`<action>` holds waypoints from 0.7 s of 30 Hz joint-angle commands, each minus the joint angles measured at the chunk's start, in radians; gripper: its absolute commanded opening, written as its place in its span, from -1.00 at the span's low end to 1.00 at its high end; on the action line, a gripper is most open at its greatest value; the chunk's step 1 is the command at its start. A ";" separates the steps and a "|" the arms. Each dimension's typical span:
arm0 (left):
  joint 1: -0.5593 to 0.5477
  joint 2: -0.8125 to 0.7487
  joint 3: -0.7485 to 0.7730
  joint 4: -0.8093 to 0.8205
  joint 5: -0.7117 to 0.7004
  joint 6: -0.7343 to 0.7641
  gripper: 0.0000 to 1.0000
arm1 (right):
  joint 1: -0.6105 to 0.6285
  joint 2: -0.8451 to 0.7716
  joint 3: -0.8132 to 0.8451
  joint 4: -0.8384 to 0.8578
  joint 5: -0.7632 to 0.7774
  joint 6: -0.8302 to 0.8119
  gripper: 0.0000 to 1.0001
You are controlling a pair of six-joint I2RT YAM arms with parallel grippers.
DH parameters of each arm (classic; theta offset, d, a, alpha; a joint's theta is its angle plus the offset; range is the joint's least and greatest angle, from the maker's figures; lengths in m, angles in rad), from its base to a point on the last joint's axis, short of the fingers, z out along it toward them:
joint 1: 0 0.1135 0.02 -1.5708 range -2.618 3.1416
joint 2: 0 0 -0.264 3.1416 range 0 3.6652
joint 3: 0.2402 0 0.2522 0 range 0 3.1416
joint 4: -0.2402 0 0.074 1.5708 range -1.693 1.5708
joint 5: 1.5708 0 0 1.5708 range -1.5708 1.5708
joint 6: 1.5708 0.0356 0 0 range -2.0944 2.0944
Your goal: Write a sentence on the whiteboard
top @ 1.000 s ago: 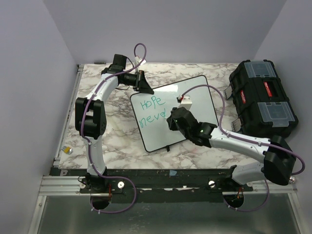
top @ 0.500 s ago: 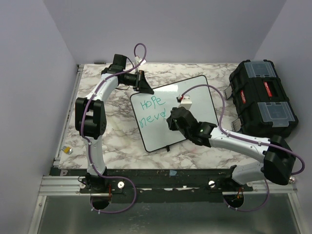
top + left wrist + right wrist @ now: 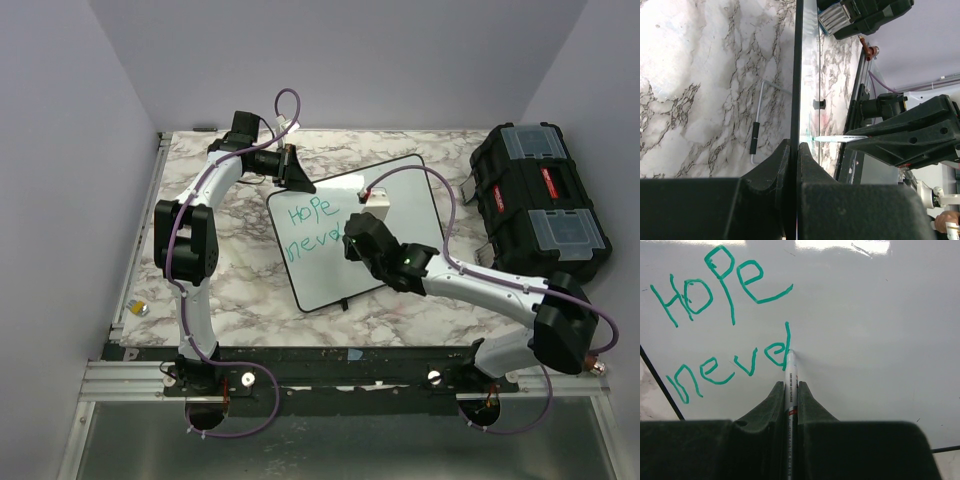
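Green wobbly sentence [image 3: 313,230], glossy seemingly flat whiteboard [image 3: 405,215]

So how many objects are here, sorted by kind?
Robot arms: 2 (left arm, right arm)
Whiteboard: 1
Marker: 1
Black toolbox: 1
Bent metal tool: 1
Small unidentified item: 1
Total: 7

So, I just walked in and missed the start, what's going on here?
The right tool is shut on a marker whose tip touches the whiteboard, writing the sentence in green: so far "Hope" above "neve" plus one upright stroke. The left tool is clamped shut on the board's edge, apparently steadying it. A black toolbox sits off to the right, untouched.
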 commanded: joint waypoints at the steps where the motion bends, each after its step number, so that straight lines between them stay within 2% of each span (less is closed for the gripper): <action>1: 0.000 -0.032 0.017 0.045 -0.070 0.055 -1.00 | -0.006 0.045 0.028 -0.029 0.057 -0.029 -0.99; 21: 0.000 -0.032 0.018 0.045 -0.072 0.057 -1.00 | -0.029 0.059 0.058 -0.025 0.137 -0.067 -0.99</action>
